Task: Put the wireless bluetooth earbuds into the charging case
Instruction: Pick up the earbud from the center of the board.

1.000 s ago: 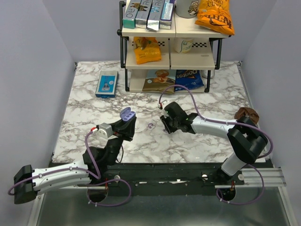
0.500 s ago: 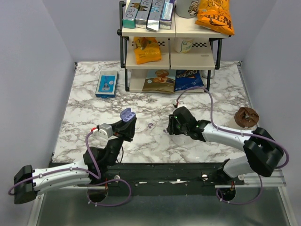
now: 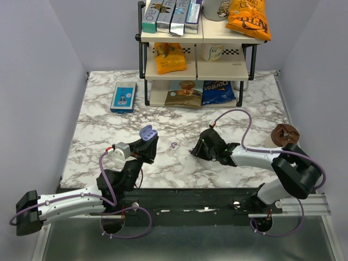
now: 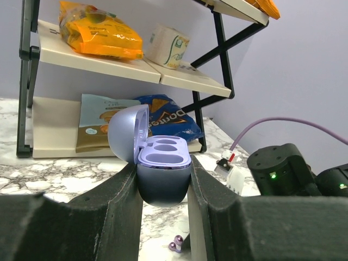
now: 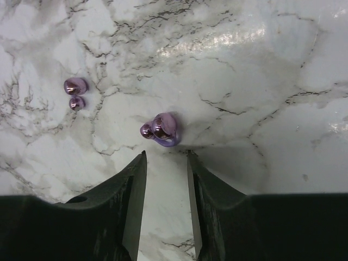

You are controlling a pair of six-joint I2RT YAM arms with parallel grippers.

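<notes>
The left arm (image 3: 70,204) reaches toward the rack (image 3: 197,65), and the left jaws are shut tight on the case (image 4: 162,187), one finger on each side of it. The case is purple and round. It is held up off the surface (image 3: 109,130), in front of the rack and a little to its left. Its lid (image 4: 126,133) is open and tips back, and three small round pockets show on top. The right arm (image 3: 255,157) lies low over the surface, in front of the rack and a little to its right. The right jaws are partly open and hold nothing. They point down at the surface. A shiny purple earbud (image 5: 160,129) lies on the surface in front of the rack. In the right wrist view it sits just past the tips of the right jaws, in line with the gap, and does not touch them. A second earbud (image 5: 75,92) lies on the surface too, off to the left in that view and well apart from the first one. A blue box (image 3: 123,97) lies flat just left of the rack. A brown thing (image 3: 285,134) sits in front of the rack, far to its right.
</notes>
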